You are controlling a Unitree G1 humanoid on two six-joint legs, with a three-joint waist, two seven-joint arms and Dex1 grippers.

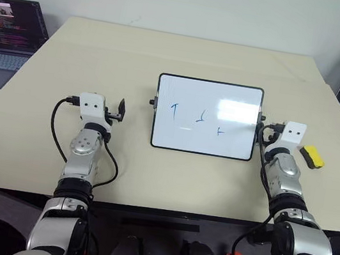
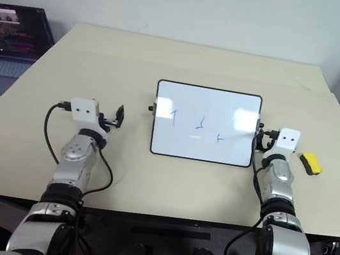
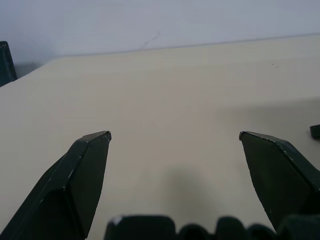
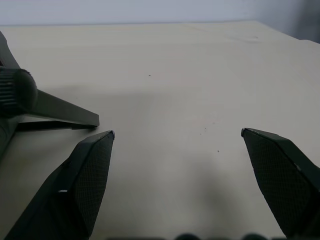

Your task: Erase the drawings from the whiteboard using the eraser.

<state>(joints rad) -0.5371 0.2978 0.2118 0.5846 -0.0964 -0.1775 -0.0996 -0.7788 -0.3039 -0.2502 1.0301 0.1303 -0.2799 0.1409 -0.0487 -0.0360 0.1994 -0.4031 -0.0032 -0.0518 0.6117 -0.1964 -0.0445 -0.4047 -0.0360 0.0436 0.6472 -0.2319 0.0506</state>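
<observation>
Opening step, nothing grasped: small oblong yellow eraser with black part (image 1: 312, 156) lying just beside the empty, wide-apart right gripper (image 4: 177, 134) on its outer side, glossy black-framed whiteboard (image 1: 206, 116) with blue drawings (image 1: 198, 118) inboard; left gripper (image 3: 175, 135) likewise spread; next, probably pick up eraser.

Open laptop (image 1: 6, 37) beside beige table (image 1: 188, 53)

Right gripper (image 4: 177, 134) spread wide over bare table (image 1: 201, 178); whiteboard (image 1: 206, 117) knob (image 4: 15, 92) crowds its 9 o'clock; eraser (image 1: 312, 156) at 3 o'clock.
</observation>
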